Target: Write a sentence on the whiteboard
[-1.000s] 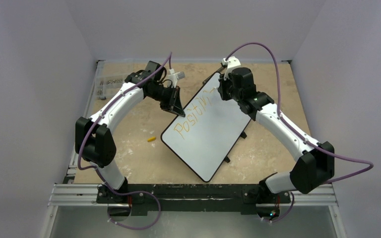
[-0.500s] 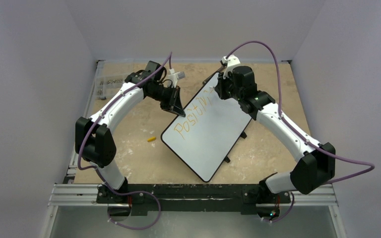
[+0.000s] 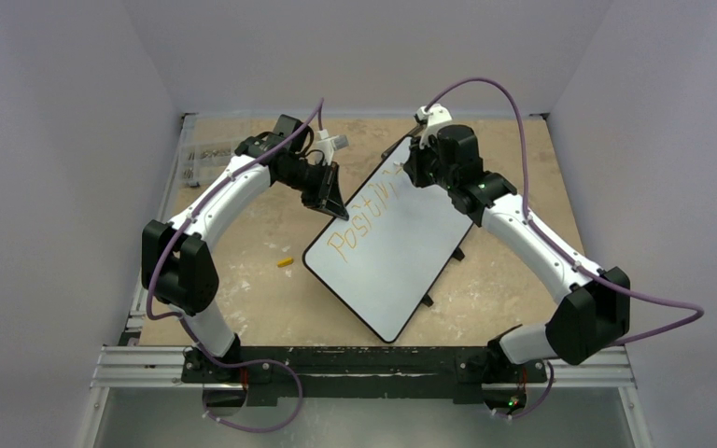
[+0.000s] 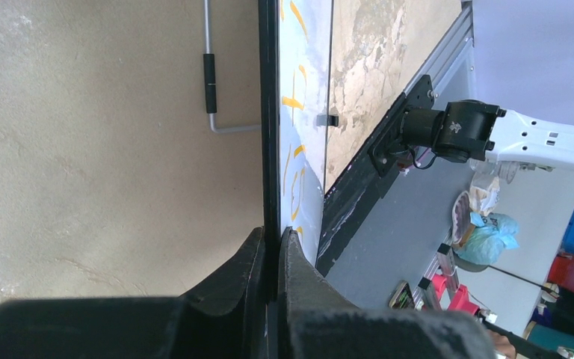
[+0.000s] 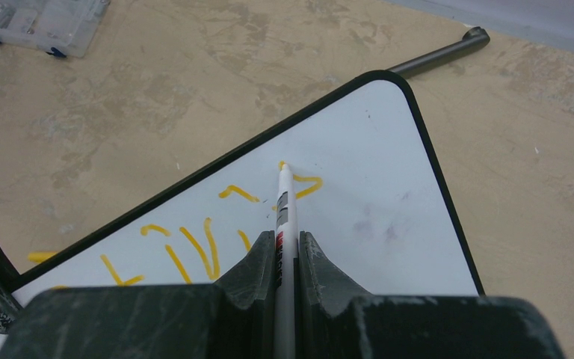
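Note:
The whiteboard [image 3: 401, 252] lies slanted mid-table, white with a thin black frame; it also shows in the right wrist view [image 5: 389, 224] and edge-on in the left wrist view [image 4: 269, 112]. Orange-yellow lettering, the sentence [image 3: 359, 221], runs along its upper left edge in a single line, reading roughly "Positivi"; its last strokes show in the right wrist view [image 5: 194, 247]. My left gripper [image 3: 334, 207] [image 4: 270, 238] is shut on the board's left edge. My right gripper [image 3: 413, 166] [image 5: 287, 243] is shut on a white marker [image 5: 284, 217], whose tip touches the board by the last yellow stroke.
A yellow marker cap [image 3: 285, 262] lies on the table left of the board. A clear plastic box [image 3: 198, 157] [image 5: 37, 22] sits at the far left. The board's black feet [image 3: 458, 253] stick out at its right edge. Grey walls enclose the table.
My right gripper with the marker has shifted slightly up and left along the board's far end. The left arm and board have not moved.

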`<control>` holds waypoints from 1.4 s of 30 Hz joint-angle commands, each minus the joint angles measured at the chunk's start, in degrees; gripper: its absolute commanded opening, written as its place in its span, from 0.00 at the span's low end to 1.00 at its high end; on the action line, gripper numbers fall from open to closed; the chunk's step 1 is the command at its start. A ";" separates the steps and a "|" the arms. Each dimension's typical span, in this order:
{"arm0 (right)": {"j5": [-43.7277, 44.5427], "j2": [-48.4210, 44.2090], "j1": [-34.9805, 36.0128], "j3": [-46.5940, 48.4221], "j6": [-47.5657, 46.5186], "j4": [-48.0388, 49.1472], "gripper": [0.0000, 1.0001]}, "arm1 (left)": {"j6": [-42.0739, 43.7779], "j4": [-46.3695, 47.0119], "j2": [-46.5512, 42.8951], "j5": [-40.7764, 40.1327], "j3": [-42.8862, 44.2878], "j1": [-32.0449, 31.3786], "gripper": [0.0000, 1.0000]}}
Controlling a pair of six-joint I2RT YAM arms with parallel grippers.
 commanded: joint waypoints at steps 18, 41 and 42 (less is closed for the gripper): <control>3.19 -6.49 0.16 -8.73 1.16 -2.03 0.00 | 2.25 0.77 -1.82 0.19 0.54 -1.03 0.00; 5.76 -3.17 0.19 0.06 -1.11 -2.67 0.00 | 2.16 0.86 -1.93 0.28 0.45 -1.04 0.00; 5.75 -3.67 0.22 0.51 -1.10 -3.04 0.00 | 2.16 0.86 -1.93 0.22 0.41 -1.04 0.00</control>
